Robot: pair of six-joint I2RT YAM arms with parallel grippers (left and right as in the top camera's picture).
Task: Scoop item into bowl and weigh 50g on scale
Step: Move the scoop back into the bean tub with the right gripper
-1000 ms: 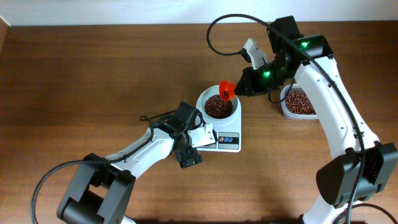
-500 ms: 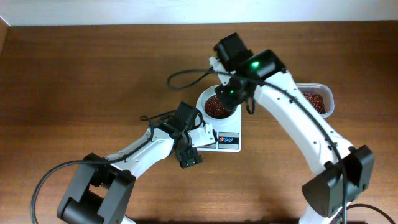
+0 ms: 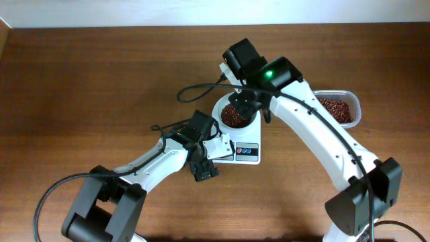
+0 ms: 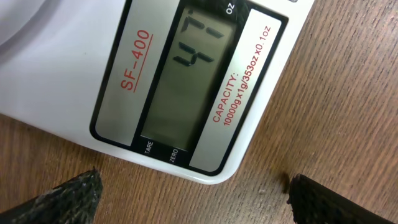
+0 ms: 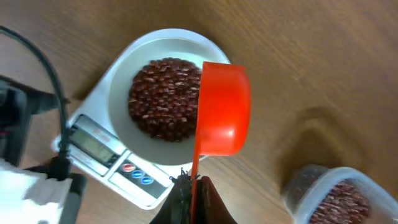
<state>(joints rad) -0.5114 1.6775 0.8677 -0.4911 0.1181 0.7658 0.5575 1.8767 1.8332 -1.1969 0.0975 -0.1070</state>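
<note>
**Red scoop hanging over the bowl on the scale**

The right gripper (image 5: 189, 186) is clamping the handle of a red scoop (image 5: 224, 106), holding it over the bowl's (image 5: 118, 118) right rim. The beans (image 5: 165, 96) are lying heaped in the bowl, which is sitting on the scale (image 4: 74, 56) mid-desk, nearer the far edge. The left gripper (image 4: 205, 202) is hovering spread wide at the scale's display end.

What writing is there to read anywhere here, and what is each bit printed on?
"SF-400": red, on the scale, left wrist view.
"CAPACITY: 10000g x1g/353oz x0.1oz": red, beside the display.
"TARE" and "ZERO": small, under the display.
"OZ": above the display.
"47": the display's digits, as best I can read them.
Overhead and right wrist views: the scale's markings are too small to read.
</note>
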